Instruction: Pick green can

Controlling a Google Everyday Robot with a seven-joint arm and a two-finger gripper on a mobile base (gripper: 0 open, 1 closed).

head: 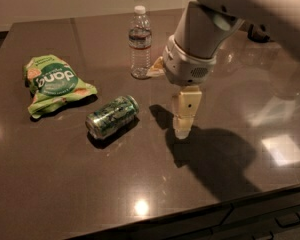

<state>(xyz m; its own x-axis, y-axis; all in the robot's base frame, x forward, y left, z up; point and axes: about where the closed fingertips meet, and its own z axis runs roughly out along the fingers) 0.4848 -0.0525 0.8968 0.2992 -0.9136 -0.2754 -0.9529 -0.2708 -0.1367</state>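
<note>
The green can point(112, 116) lies on its side on the dark table point(65, 184), left of centre, its silver end facing front-left. It has a mottled green-and-white pattern. My gripper point(183, 126) hangs from the pale arm point(200, 44) just above the tabletop, to the right of the can and about a can's length away from it. It holds nothing that I can see. Its shadow falls on the table below it.
A light-green snack bag point(54, 84) lies at the left, behind the can. A clear water bottle point(140, 43) with a white cap stands at the back centre, beside the arm. The table's front edge point(190, 216) runs along the bottom.
</note>
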